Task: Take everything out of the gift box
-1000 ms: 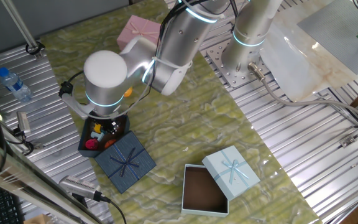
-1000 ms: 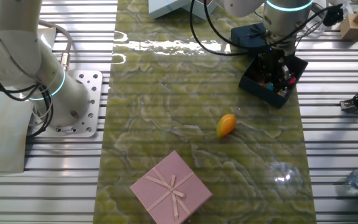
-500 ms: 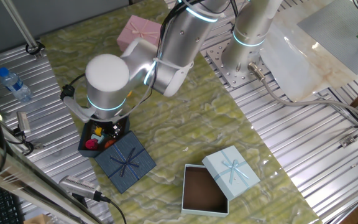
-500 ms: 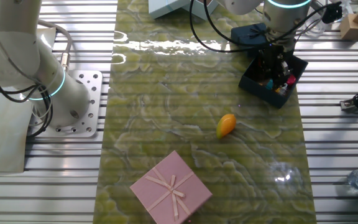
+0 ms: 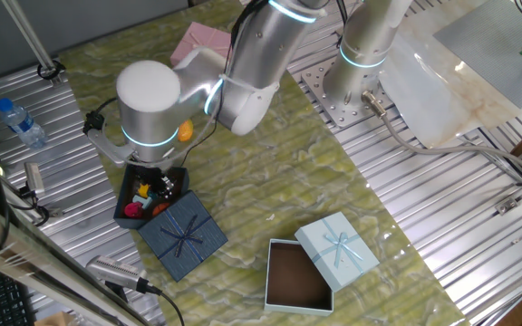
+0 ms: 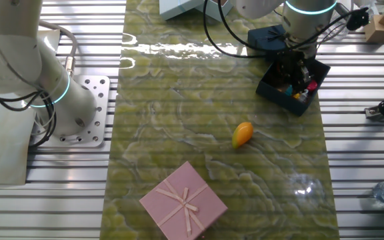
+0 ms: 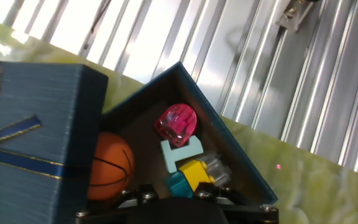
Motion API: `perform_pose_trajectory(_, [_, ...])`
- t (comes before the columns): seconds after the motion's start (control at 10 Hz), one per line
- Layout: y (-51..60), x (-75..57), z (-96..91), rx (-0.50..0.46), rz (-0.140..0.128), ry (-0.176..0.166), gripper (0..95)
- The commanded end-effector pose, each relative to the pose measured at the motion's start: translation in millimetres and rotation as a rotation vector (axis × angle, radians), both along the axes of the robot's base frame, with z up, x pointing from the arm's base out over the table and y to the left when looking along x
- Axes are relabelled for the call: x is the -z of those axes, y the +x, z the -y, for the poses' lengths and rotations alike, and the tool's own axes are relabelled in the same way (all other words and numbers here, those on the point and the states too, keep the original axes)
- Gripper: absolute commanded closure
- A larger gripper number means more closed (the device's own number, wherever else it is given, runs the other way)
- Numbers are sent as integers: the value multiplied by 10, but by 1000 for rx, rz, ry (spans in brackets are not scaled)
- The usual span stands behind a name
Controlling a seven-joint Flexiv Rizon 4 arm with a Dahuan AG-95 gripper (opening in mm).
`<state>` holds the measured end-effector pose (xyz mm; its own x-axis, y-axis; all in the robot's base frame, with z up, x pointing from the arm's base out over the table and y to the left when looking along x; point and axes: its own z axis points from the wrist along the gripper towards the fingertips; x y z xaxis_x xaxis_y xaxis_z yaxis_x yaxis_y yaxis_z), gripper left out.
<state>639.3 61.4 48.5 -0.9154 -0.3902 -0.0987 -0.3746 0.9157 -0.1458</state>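
In the one fixed view my arm's big round joint fills the upper left of the frame, and just below it sits the gift box (image 5: pixel 152 201), open, with bright little toys inside; its lid (image 5: pixel 182 234) leans over the lower right corner of the box, so I judge I must come down on the uncovered side. An orange toy (image 5: pixel 186 132) peeks out beside my arm, already on the table. In the other fixed view the gift box is at the upper right, my claw (image 6: pixel 295 69) hangs right above its opening, and the orange toy lies well apart near the middle of the frame; whether my fingers are spread or pressed together I cannot tell from here. In the hand view my fingertips show at the bottom edge. The pink toy (image 7: pixel 176 122) lies near the far corner, a pale blue piece (image 7: pixel 180 153) beside it, a yellow block (image 7: pixel 196 173) and a teal piece (image 7: pixel 178 183) crowded low, a little basketball (image 7: pixel 107 165) against the lid. I would pick the pink toy first, since it stands freest of its neighbours and the wall.
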Motion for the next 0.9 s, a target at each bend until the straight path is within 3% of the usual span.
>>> perform_pose_trajectory(0.1, [0,-13,29,-40,4,-30,570])
perform_pose_trajectory(0.2, [2,-31,91,-80,7,-40,380])
perform_pose_trajectory(0.9, [11,1,188,-130,33,-45,380])
